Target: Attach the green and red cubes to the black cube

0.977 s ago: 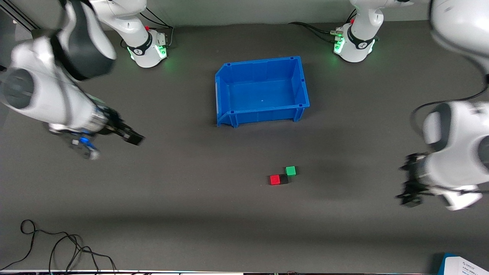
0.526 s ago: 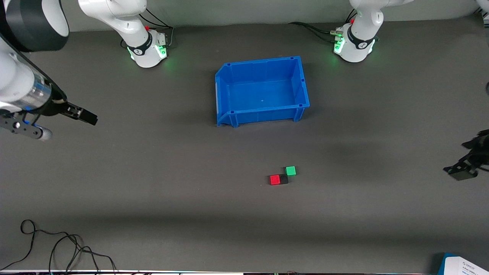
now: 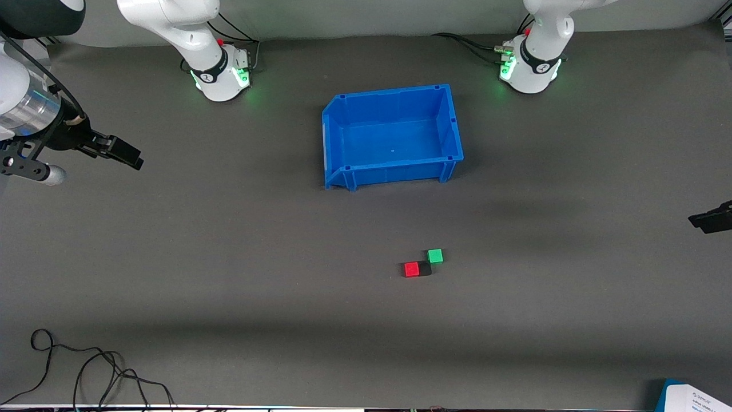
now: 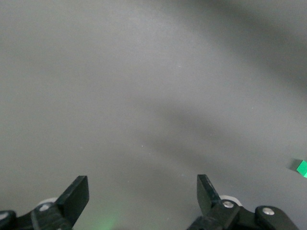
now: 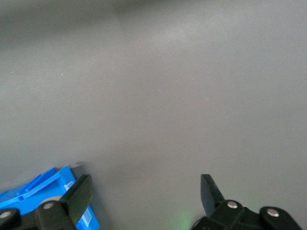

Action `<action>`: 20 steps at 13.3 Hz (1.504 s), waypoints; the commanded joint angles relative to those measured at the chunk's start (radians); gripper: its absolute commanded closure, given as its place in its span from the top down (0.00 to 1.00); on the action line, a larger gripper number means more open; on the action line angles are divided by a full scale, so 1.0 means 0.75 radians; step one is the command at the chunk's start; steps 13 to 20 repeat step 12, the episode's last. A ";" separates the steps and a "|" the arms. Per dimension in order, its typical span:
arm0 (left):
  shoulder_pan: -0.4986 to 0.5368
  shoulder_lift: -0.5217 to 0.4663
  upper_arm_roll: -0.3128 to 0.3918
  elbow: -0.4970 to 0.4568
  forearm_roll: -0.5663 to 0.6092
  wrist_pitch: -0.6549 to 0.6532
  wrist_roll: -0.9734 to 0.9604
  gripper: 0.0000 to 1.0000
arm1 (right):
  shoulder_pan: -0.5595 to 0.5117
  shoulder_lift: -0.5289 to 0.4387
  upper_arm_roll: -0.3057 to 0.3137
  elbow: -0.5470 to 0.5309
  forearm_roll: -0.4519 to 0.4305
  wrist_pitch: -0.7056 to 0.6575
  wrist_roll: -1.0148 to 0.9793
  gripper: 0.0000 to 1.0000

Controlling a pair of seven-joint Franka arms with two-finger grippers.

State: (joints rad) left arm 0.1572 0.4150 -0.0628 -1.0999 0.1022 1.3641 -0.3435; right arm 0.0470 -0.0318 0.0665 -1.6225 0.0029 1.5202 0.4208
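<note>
The red cube (image 3: 411, 269) and the black cube (image 3: 425, 268) sit side by side, touching, on the dark table nearer to the front camera than the blue bin. The green cube (image 3: 435, 256) sits at the black cube's corner, a little farther from the camera. My right gripper (image 3: 134, 160) hangs open and empty over the right arm's end of the table; its wrist view (image 5: 145, 191) shows bare mat between the fingers. My left gripper (image 3: 700, 220) is at the left arm's end, open and empty (image 4: 142, 194). A sliver of the green cube (image 4: 301, 167) shows in the left wrist view.
The empty blue bin (image 3: 394, 173) stands mid-table between the arm bases; its corner (image 5: 43, 191) shows in the right wrist view. A loose black cable (image 3: 86, 372) lies near the front edge. A blue-and-white item (image 3: 695, 397) is at the front corner.
Both arms have swung outward, away from the cubes, toward their own ends of the table. The cubes and the bin have not moved.
</note>
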 commanded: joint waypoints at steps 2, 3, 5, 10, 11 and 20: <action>0.001 -0.011 -0.023 0.018 -0.030 -0.021 0.318 1.00 | -0.010 -0.011 -0.011 0.040 0.033 -0.074 -0.070 1.00; 0.003 -0.019 -0.021 0.018 -0.078 -0.027 0.386 1.00 | -0.010 -0.011 -0.041 0.042 0.031 -0.074 -0.121 1.00; -0.001 -0.054 -0.017 0.012 -0.144 -0.031 0.395 1.00 | -0.010 -0.011 -0.052 0.044 0.031 -0.070 -0.138 1.00; -0.040 -0.158 -0.023 -0.114 -0.146 -0.001 0.395 1.00 | -0.010 0.010 -0.080 0.049 0.033 -0.045 -0.197 1.00; -0.040 -0.171 -0.029 -0.135 -0.146 0.010 0.397 1.00 | -0.010 0.018 -0.080 0.055 0.033 -0.045 -0.199 1.00; -0.048 -0.179 -0.031 -0.137 -0.144 0.006 0.397 1.00 | -0.010 0.030 -0.080 0.073 0.033 -0.045 -0.207 1.00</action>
